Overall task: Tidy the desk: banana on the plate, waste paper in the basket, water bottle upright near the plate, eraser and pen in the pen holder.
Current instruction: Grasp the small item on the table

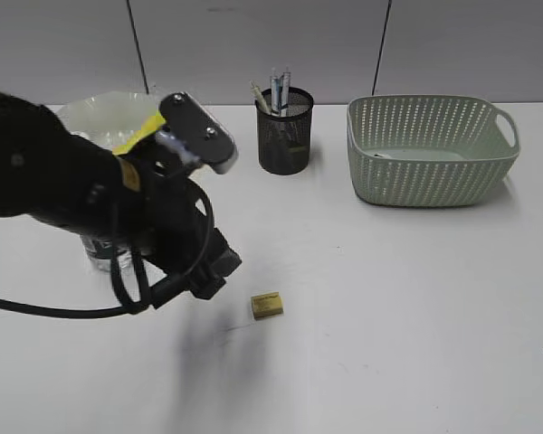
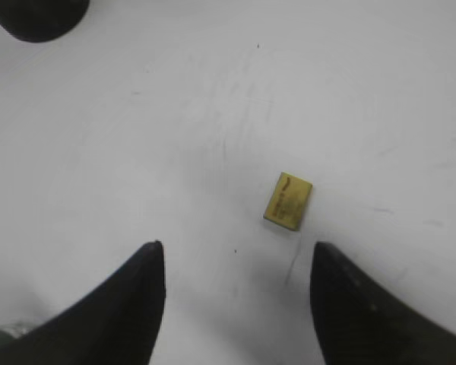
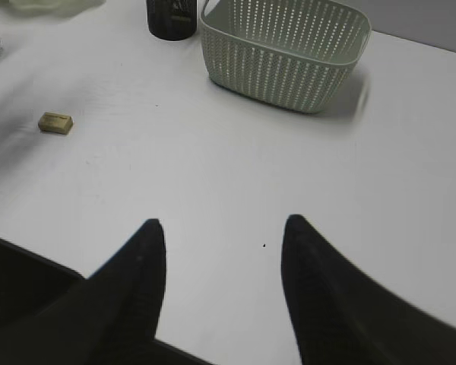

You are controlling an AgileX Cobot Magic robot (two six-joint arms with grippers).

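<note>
The small yellow-tan rectangular eraser (image 1: 267, 305) lies flat on the plain white worktop (image 1: 398, 316), and everything else is placed from it. The left claw (image 2: 235, 262) hangs above the worktop with its two black fingers spread apart and nothing between them; in the left wrist view the eraser (image 2: 288, 201) sits just beyond the fingertips, nearer the right-hand finger (image 2: 365, 304), not touching either. In the exterior view the black left arm (image 1: 90, 199) ends just left of the eraser. Behind the eraser stands the black wire-mesh cylindrical pen holder (image 1: 285, 131) with pens standing in it. Right of that holder, further back and to the right of the eraser, is the pale sage-green perforated plastic basket (image 1: 430, 167). Back and left of the eraser, largely hidden by the arm, are the translucent pale-green dish with a ruffled rim (image 1: 95, 117) and a sliver of the yellow banana (image 1: 140, 134) at it. The right claw (image 3: 222, 228) is also open and empty, over bare worktop, with the eraser (image 3: 55, 122) well away to its left.
</note>
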